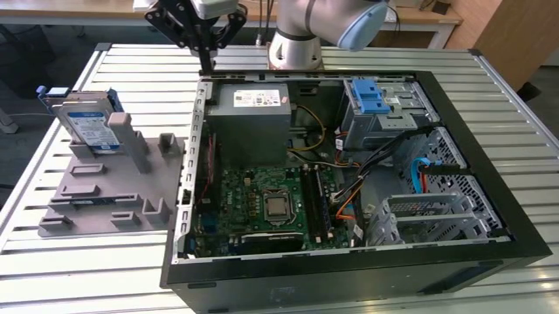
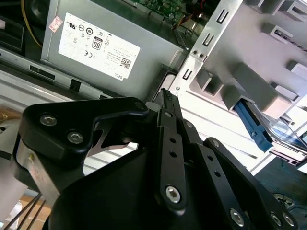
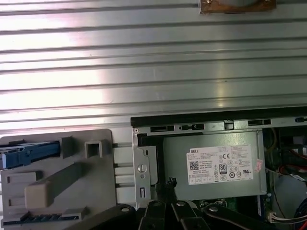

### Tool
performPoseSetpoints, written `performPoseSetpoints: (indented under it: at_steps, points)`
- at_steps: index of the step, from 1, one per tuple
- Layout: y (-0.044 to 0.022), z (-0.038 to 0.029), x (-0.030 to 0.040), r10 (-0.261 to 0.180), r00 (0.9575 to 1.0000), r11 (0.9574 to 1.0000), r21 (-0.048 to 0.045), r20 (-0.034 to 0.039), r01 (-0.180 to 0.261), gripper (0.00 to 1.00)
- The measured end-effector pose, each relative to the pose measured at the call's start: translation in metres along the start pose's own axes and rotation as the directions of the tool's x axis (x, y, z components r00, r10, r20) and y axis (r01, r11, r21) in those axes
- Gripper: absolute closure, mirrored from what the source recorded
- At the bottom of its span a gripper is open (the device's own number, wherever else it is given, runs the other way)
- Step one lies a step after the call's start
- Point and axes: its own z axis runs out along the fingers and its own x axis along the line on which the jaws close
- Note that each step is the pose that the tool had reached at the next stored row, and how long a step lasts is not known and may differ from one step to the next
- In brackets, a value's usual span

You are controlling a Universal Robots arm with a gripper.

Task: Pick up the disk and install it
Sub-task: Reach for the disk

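Observation:
The disk (image 1: 91, 127), a silver hard drive with a blue-and-white label and blue side rails, stands on edge in a grey holder (image 1: 105, 190) at the exterior view's left, beside the open computer case (image 1: 349, 261). Its blue rail also appears in the second wrist view (image 2: 252, 125) and in the first wrist view (image 3: 29, 153). My gripper (image 1: 206, 65) hangs above the case's back left corner, well to the right of the disk and apart from it. The black fingers (image 2: 165, 100) are pressed together with nothing between them.
Inside the case sit a grey power-supply box (image 1: 253, 121) with a white sticker, a motherboard (image 1: 266, 206), and a metal drive cage with a blue latch (image 1: 371, 98). Everything rests on a slatted metal table (image 1: 88, 268). The arm's base (image 1: 292, 49) stands behind the case.

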Motion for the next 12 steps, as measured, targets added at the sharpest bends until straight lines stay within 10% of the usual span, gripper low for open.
performPoseSetpoints:
  at_steps: [12]
  points:
    - [0.0078,0.0012,0.0171,0.000,1.0000,1.0000,-0.0002,-0.0003,0.000,0.89]
